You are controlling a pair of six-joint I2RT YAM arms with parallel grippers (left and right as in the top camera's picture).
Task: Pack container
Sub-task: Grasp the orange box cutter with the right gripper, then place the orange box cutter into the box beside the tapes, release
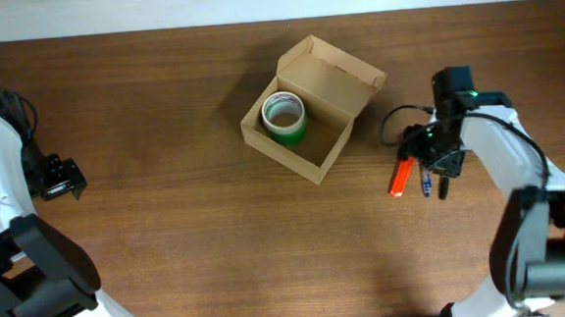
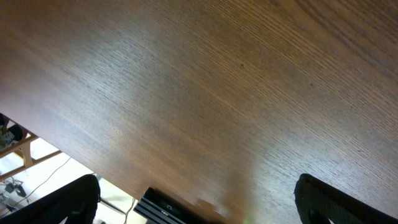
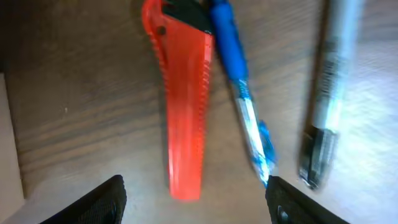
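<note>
Tan-brown rectangular cardboard container (image 1: 328, 136) sits mid-tabletop (image 1: 169, 234), flap lid open, a green tape roll (image 1: 285, 117) inside. Packing is judged part-done. Right gripper (image 3: 196, 200), jaws apart, hangs over an orange-red plastic cutter (image 3: 185, 106) and blue pen (image 3: 241, 93) (grey marker (image 3: 324, 93) alongside). The next move calls for descending and closing on one. Left gripper (image 2: 196, 202) idles well apart, jaws apart.

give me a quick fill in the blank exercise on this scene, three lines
1. The roll of tape inside the tan cardboard box is ____ in colour.
2. The box's hinged flap lid is ____.
3. Between the orange-red plastic utility knife and the grey marker lies a pen coloured ____.

Missing words: green; open; blue.
</note>
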